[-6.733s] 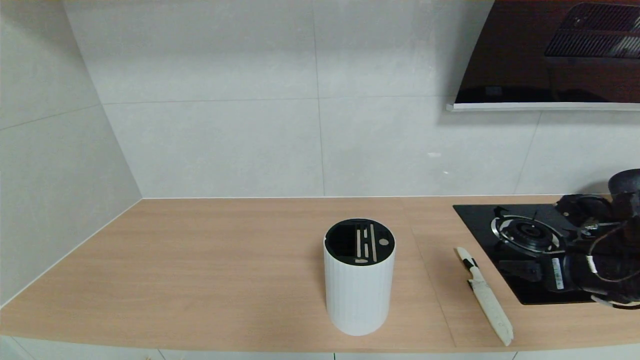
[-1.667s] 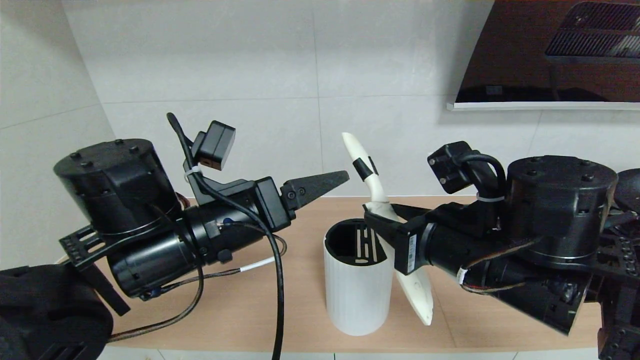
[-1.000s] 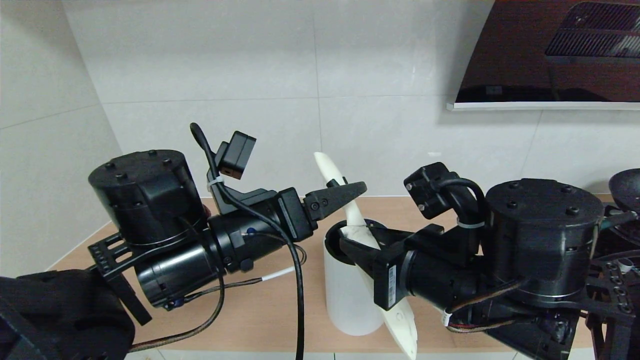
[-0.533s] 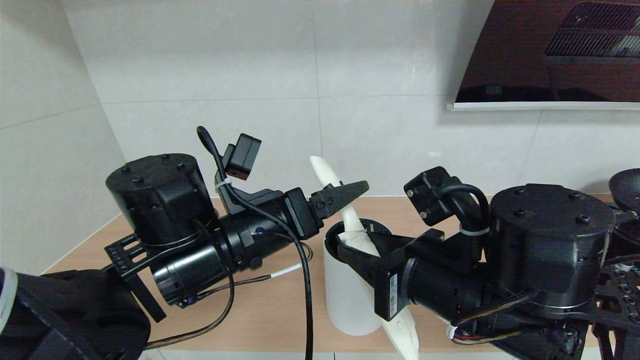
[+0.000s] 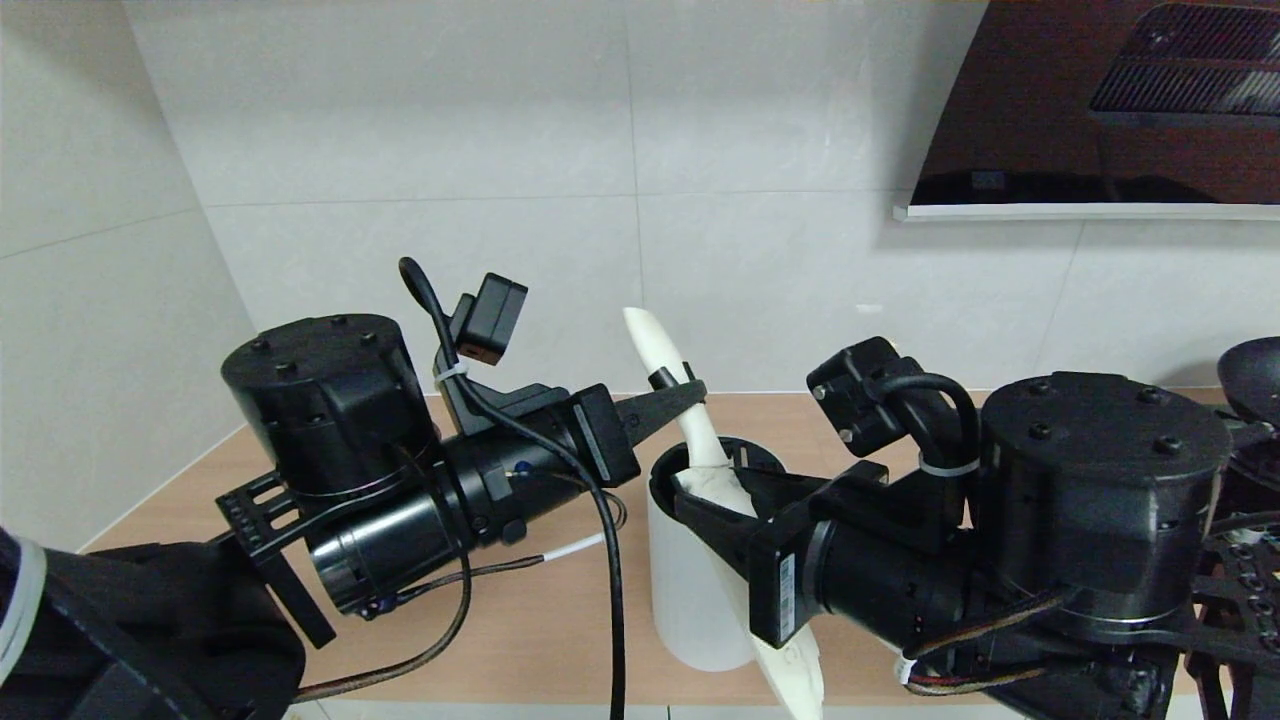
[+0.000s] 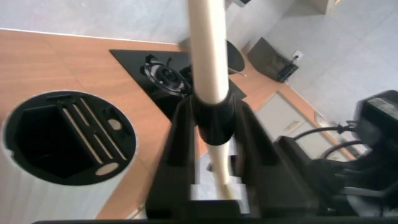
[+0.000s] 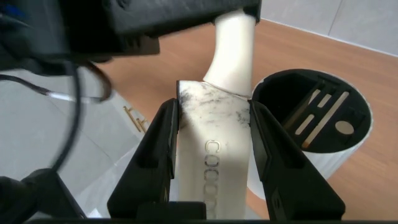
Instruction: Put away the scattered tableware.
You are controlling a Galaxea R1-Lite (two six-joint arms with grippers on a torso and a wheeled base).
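Note:
A white knife point(image 5: 650, 345) with a black band on its handle stands nearly upright over the white cylindrical knife holder point(image 5: 690, 610). My right gripper point(image 5: 715, 500) is shut on the blade point(image 7: 211, 143), just in front of the holder's slotted black top point(image 7: 311, 118). My left gripper point(image 5: 675, 398) comes in from the left and is shut on the handle at the black band point(image 6: 211, 115). The handle's upper part point(image 6: 205, 43) sticks out above its fingers. The blade's tip hangs in front of the holder, above the counter's height.
A black gas hob point(image 6: 165, 71) lies on the wooden counter point(image 5: 560, 620) to the right of the holder. A dark range hood point(image 5: 1100, 110) hangs on the tiled wall at upper right. The counter left of the holder is bare.
The knife lay on the counter at first; my right gripper has lifted it over the holder. In the last half second my left gripper's fingers have shut on the handle.

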